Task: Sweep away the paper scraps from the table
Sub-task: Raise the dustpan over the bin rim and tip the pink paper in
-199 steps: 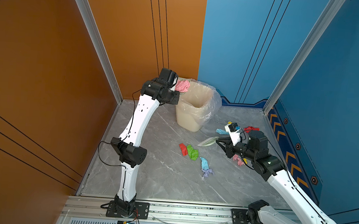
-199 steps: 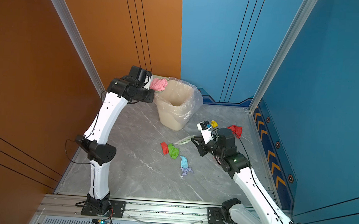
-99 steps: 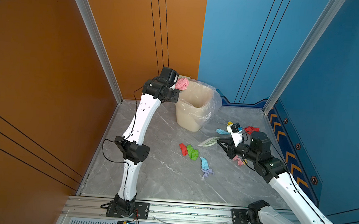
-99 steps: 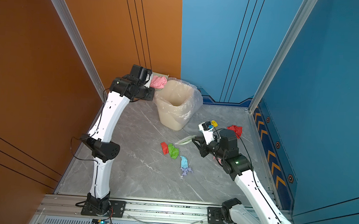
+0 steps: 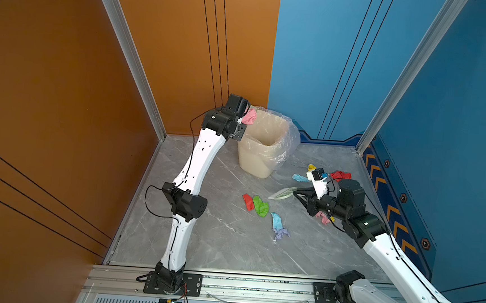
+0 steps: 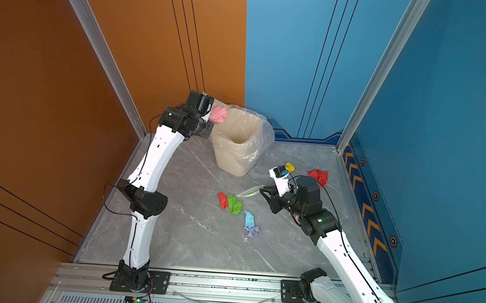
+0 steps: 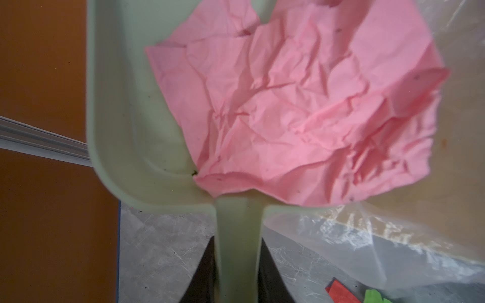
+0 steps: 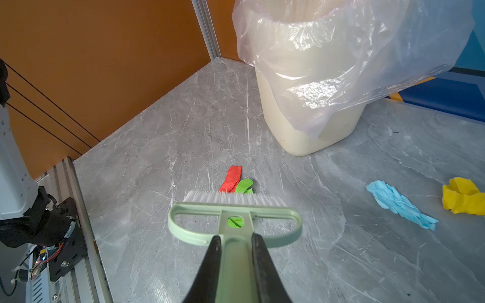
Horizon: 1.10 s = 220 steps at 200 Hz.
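Note:
My left gripper [image 7: 237, 242] is shut on the handle of the pale green dustpan [image 7: 126, 136]. It holds the pan up at the bin's left rim. A crumpled pink paper scrap [image 7: 301, 105] lies in the pan and shows in both top views [image 5: 249, 116] [image 6: 218, 114]. My right gripper [image 8: 234, 238] is shut on the handle of the pale green brush [image 8: 236, 206], well above the table [image 5: 223, 244]. The red scrap [image 8: 231, 178] and green scrap [image 8: 244, 185] lie just beyond its bristles. Light blue [image 5: 275, 220], lilac [image 5: 281, 233], yellow [image 5: 311, 166] and other scraps lie on the table.
The cream bin [image 5: 265, 148] with its clear liner stands at the back of the table. A light blue scrap [image 8: 399, 207] and a yellow one [image 8: 462, 200] lie to its right. A pink scrap [image 5: 323, 217] peeks out from under my right arm. Walls close in the left, back and right sides.
My left arm has leaned slightly further toward the bin, the dustpan and pink scrap staying at the rim. The right arm and brush have barely moved.

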Available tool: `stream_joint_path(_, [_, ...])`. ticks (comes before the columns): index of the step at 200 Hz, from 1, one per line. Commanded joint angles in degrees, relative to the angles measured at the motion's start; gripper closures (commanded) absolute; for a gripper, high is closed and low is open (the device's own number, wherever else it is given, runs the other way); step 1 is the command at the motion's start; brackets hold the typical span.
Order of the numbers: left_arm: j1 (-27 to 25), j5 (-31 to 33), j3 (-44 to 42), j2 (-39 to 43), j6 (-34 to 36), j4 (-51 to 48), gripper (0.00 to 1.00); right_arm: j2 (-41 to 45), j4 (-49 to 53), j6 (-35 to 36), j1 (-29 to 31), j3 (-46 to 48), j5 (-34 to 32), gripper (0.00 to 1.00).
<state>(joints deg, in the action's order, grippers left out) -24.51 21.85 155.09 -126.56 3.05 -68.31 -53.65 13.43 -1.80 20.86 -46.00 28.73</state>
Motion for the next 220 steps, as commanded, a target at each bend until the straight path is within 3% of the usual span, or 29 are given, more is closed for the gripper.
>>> stream_joint_path(1, [-1.4,5.0,2.2,-1.0,3.9,2.0,1.0,0.6,-2.2,-1.1,-0.4,0.7,0.4,1.0])
stream_joint_path(150, [-7.0,22.0,2.1,-4.8,22.4,10.3,1.0,0.3,-3.9,-1.4,-0.4,1.9,0.4,1.0])
stream_joint_path(220, [-7.9,23.1,1.1,-6.1,30.0,17.0,1.0,-0.4,-4.6,-1.4,-0.4,1.9,0.9,1.0])
